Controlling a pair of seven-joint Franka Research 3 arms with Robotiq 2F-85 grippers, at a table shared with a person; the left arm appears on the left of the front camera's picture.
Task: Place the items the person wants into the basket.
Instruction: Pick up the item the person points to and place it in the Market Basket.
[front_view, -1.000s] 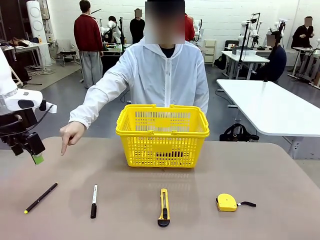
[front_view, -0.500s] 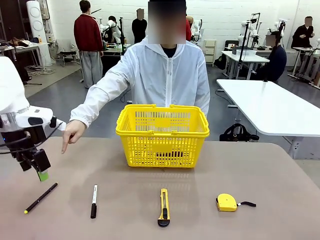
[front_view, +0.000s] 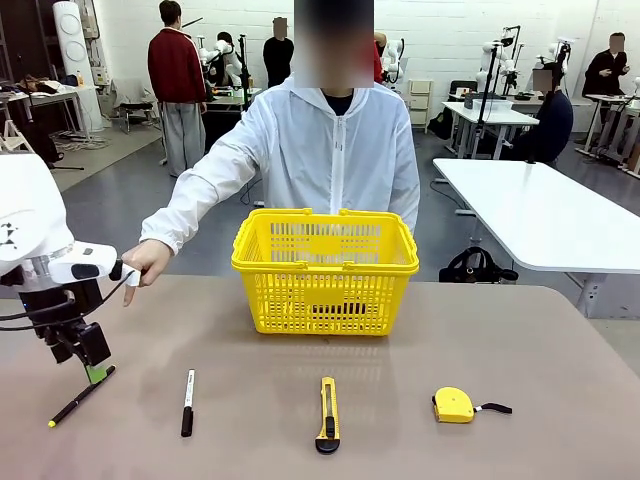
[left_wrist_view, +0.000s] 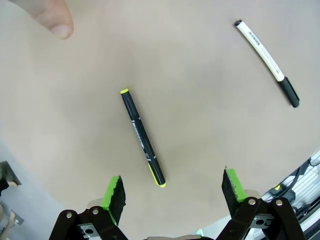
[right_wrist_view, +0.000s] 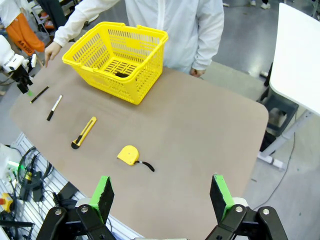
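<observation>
Bench (front_view: 500, 340), tan, spanning the lower frame. Person (front_view: 330, 150), white jacket, top centre, reaching toward frame left. Yellow basket (front_view: 325, 270), centre. Left hand (front_view: 95, 372), fingers spread, empty, lower left, over black pen (front_view: 80, 396). Right hand (right_wrist_view: 161, 182), fingers spread, empty. Tape measure (front_view: 453, 405), lower right.

Left: my left gripper (front_view: 94, 372) hangs just above the far end of the black pen (front_view: 80, 397) | Near row on worktop (front_view: 500, 340), left to right: pen, marker (front_view: 187, 402), utility knife (front_view: 327, 414), tape measure (front_view: 453, 405) | Centre, farther back: yellow basket (front_view: 325, 270) | Person's hand (front_view: 147, 260) beside my wrist.
</observation>
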